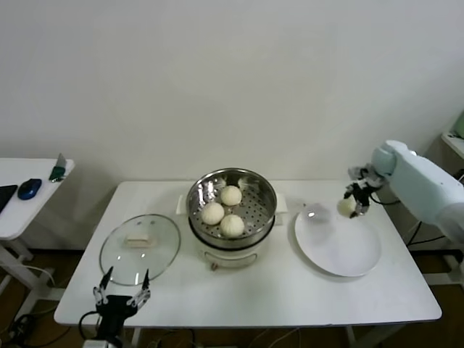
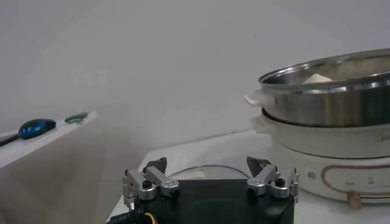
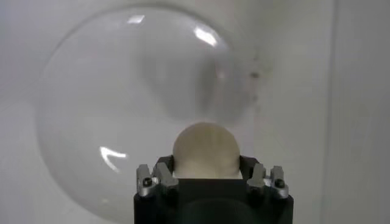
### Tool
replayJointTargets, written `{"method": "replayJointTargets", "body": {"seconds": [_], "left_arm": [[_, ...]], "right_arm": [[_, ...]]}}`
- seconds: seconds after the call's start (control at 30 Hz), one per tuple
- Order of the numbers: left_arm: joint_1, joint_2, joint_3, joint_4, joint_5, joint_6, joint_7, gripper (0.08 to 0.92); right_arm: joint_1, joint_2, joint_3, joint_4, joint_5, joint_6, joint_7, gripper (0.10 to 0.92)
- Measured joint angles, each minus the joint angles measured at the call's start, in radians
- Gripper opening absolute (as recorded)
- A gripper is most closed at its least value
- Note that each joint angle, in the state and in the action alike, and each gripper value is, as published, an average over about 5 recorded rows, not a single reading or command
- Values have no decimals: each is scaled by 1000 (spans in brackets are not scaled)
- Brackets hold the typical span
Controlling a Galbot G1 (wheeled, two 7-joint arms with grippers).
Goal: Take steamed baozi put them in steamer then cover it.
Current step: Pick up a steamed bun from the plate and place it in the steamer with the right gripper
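Note:
Three cream-white baozi (image 1: 222,210) lie in the shiny steel steamer (image 1: 210,185) on its white pot base at the table's middle. My right gripper (image 1: 352,202) is shut on a fourth baozi (image 1: 346,206) and holds it above the far right edge of the white plate (image 1: 348,254). In the right wrist view the baozi (image 3: 205,150) sits between the fingers over the plate (image 3: 91,109). The glass cover (image 1: 140,248) with its cream handle lies flat on the table to the left. My left gripper (image 1: 121,293) is open and empty at the front edge near the cover.
A side table at the far left holds a blue mouse (image 1: 30,188) and a small green item (image 1: 57,172). The steamer (image 2: 329,97) stands tall beside my left gripper (image 2: 207,179) in the left wrist view.

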Motion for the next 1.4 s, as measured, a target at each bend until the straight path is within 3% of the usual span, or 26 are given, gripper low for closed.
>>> {"method": "replayJointTargets", "body": {"seconds": [0.5,0.73,1.0,1.4], "left_arm": [[24,3,43,-67,6,-1,23,823],[27,14,47,-86,-3,-7,26,823],[34,22,42,-97,-15,-15,26,823],[26,32,31,-87,-17,-17,27,823]], "right_arm": [[399,144,-443,205,578,-207,72,687],[504,250,-610,293,774,-278,108,689],[527,346,-742,348,874,-333,150,695],[450,425,-815,343,882,-362,182,696]]}}
